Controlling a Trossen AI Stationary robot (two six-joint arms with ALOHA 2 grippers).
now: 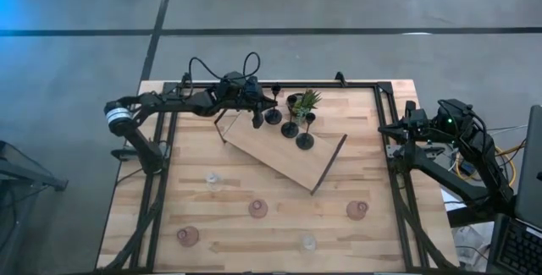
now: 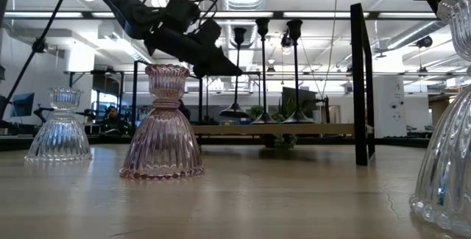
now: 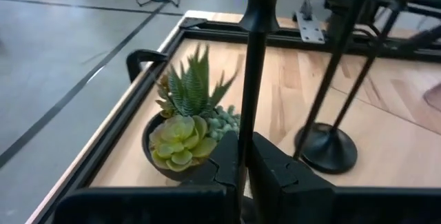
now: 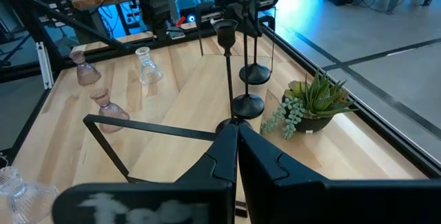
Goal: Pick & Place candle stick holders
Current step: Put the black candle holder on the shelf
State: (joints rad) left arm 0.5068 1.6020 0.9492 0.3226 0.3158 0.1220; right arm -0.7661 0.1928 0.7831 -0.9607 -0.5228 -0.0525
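Note:
Three slim black candle stick holders stand in a row by the wooden board's [image 1: 279,163] far edge. My left gripper [image 3: 244,148] reaches in from the table's left and is shut on the far-left holder [image 1: 273,116]. The other two holders [image 1: 290,129] [image 1: 305,140] rest on their round bases on the board. Several pink and clear glass cups [image 1: 258,209] [image 1: 212,179] [image 1: 357,211] stand on the table's near half. My right gripper [image 4: 236,148] is shut on nothing, parked at the table's right edge [image 1: 413,127]. My left gripper pinches the holder's thin stem [image 3: 252,107] between its two fingers, below the top cup. The fingers come nearly level from the table's left and lie across the stem. The holder stands upright; in the low view its base [image 2: 235,112] sits a little higher than the other two bases.
A small green potted plant [image 1: 306,101] stands just behind the holders, close to the far rail. The board lies askew, with dark metal handles at its ends [image 1: 330,163]. Black frame rails [image 1: 389,114] run along the table's sides.

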